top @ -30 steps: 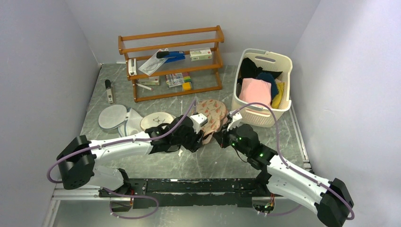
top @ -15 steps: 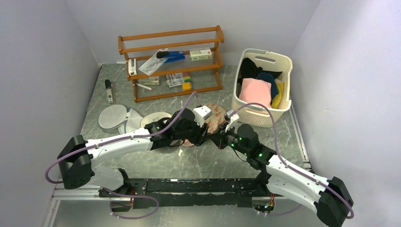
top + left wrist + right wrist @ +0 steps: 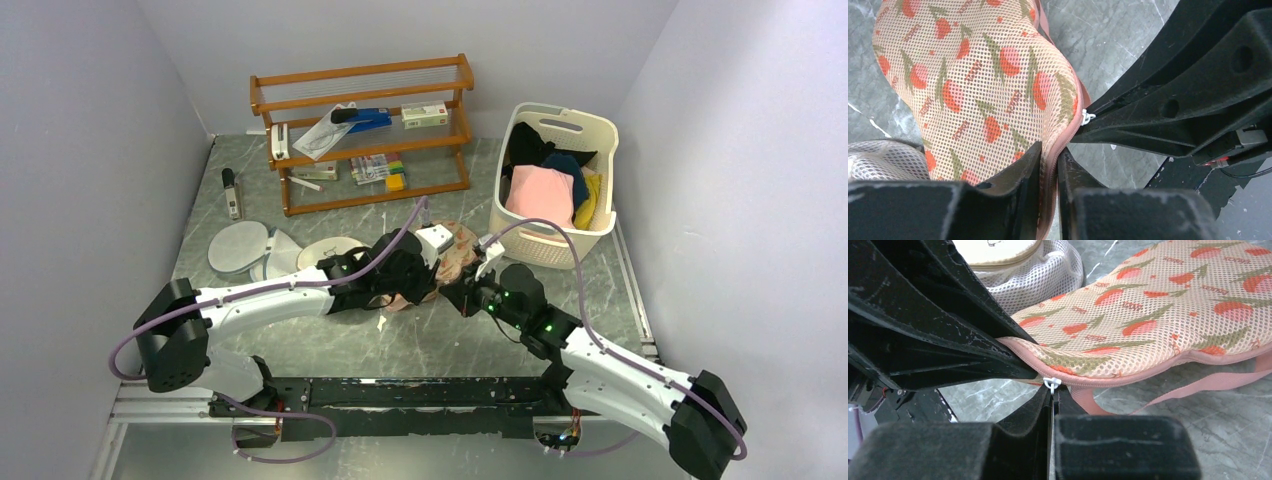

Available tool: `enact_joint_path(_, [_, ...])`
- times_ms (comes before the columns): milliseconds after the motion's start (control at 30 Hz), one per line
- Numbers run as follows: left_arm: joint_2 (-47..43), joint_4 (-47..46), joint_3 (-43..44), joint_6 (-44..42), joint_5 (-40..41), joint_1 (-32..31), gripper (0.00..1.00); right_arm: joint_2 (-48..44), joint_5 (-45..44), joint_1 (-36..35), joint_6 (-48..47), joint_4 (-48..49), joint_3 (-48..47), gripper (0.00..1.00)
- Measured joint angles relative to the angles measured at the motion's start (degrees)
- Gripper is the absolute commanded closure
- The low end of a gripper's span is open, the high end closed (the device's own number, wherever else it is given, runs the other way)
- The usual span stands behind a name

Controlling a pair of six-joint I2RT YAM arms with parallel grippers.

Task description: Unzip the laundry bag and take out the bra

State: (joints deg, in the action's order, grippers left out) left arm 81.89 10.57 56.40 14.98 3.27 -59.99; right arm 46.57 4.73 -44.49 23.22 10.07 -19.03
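Unzipping stage: left claw [image 3: 1049, 167] clamped on bag [image 3: 973, 80] trim, right claw [image 3: 1053, 397] pinching white zip pull [image 3: 1051, 384]. Bag on counter [image 3: 430, 345] btwn arms, zip looks shut. Next: drag pull along seam, left holding taut.

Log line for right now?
left claw: shut on bag edge | right claw: shut on zip pull | zip: closed where visible | bra: unseen

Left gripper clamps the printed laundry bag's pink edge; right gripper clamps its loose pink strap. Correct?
No: the right wrist view shows the right gripper shut on the small white zip pull, while the strap is untouched. The left gripper does clamp the laundry bag at its pink edge.
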Motion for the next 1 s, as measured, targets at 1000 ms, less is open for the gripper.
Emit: enact_joint_path(1000, [-8.6, -0.6, -9.0, 3.8, 4.2, 0.0, 0.93, 11.1, -13.0, 0.9, 5.0, -4.2, -3.0, 1.0])
